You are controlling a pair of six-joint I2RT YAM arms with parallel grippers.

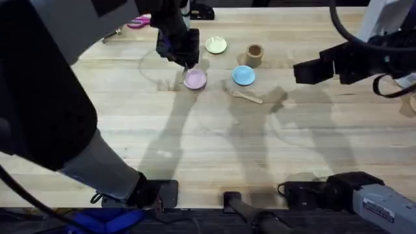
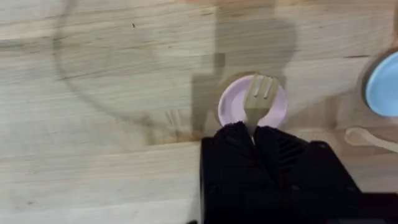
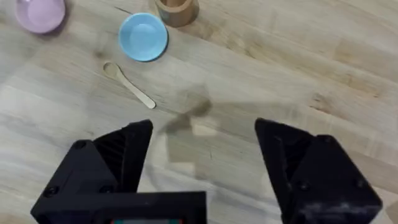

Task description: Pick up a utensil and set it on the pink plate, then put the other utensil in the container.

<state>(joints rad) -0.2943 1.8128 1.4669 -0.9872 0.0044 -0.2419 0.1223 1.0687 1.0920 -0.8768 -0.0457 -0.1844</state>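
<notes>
From my remote station, much of the left arm looms dark and blurred across the overhead view, hiding the near left of the bench (image 1: 214, 149). The left hand (image 2: 252, 132) grips the fork (image 2: 260, 96) by its handle, which is buried between the black fingers; only the tines and neck show, poised over the pink plate (image 2: 231, 106). I cannot tell whether the tines touch the plate. The right hand (image 3: 202, 140) hangs wide open and empty above bare wood, well apart from the dishes.

The bench is pale butcher-block timber crossed by the arms' shadows. At its far edge sits a pink object I cannot make out (image 1: 138, 23).

I count three small plates: pink, light blue (image 1: 244, 75) and pale yellow (image 1: 216, 45); one brown cup (image 1: 254, 55) beside the blue plate; one spoon (image 1: 247, 97) lying flat just near of the blue plate; and one fork.
</notes>
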